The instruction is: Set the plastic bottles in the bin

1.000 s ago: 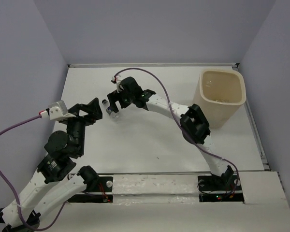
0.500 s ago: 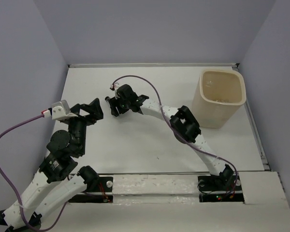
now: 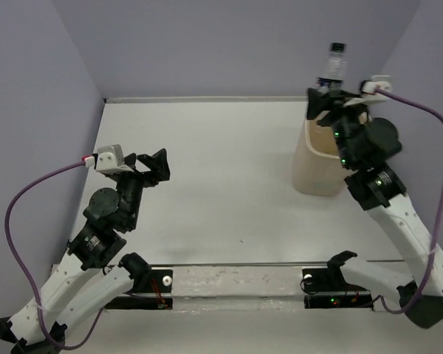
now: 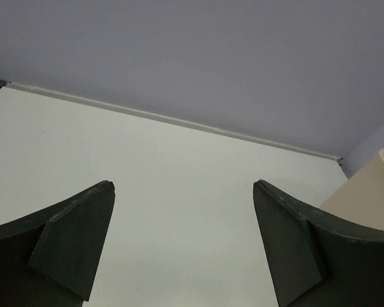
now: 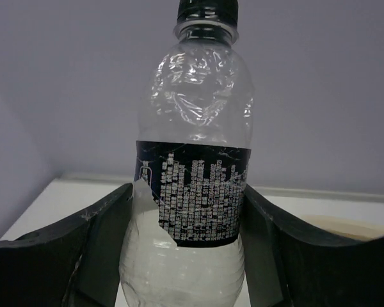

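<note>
Swinging over from mid-table (image 3: 229, 184), my right gripper (image 3: 332, 103) now sits above the bin (image 3: 316, 173), clamped on a dark-capped bottle (image 3: 332, 68) that is upright over the rim. My left gripper (image 3: 152, 164) hangs spread and empty. Release looks next; no other bottles on the table.
</note>
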Robot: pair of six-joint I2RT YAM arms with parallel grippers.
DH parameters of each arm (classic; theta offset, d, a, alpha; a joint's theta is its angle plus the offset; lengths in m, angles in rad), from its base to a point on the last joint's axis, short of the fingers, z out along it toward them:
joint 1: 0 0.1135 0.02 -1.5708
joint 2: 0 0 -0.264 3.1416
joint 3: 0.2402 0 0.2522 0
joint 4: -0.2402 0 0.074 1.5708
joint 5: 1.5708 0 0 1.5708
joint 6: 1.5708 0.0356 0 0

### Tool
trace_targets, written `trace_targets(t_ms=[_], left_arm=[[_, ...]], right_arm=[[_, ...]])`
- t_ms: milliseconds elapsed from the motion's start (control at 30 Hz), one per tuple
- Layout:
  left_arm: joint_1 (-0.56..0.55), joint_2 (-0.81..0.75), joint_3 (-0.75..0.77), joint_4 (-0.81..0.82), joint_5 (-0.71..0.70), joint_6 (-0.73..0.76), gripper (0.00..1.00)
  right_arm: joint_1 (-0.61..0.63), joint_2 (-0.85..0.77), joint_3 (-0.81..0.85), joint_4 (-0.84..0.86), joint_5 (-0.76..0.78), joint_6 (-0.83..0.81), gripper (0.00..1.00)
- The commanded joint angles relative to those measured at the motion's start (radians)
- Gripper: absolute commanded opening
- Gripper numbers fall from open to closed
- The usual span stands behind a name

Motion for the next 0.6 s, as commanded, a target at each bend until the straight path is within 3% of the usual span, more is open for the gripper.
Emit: trace_targets(t_ms=[0, 333, 400, 467, 567], left_arm=[[0.025, 0.033, 0.010, 0.052, 0.115, 0.023, 0.99], [0.059, 0.045, 0.010, 0.050, 0.163, 0.017, 0.99], [0.059, 0.047, 0.010, 0.050, 0.163, 0.017, 0.99], [0.059, 0.045, 0.014, 0.050, 0.169, 0.017, 0.99], [0.060, 0.044, 0.012, 0.050, 0.167, 0.017, 0.99]], right_arm=[[-0.185, -0.157, -0.176, -0.057, 0.225, -0.056, 0.17], [-0.298, -0.160, -0.263, -0.136, 0.332, 0.006, 0.22], [-0.298, -0.163, -0.266, -0.151, 0.321, 0.027, 0.53], [-0.308, -0.175, -0.250, -0.180, 0.309, 0.046, 0.95], [-0.308, -0.197, -0.195, -0.222, 0.287, 0.053, 1.00]])
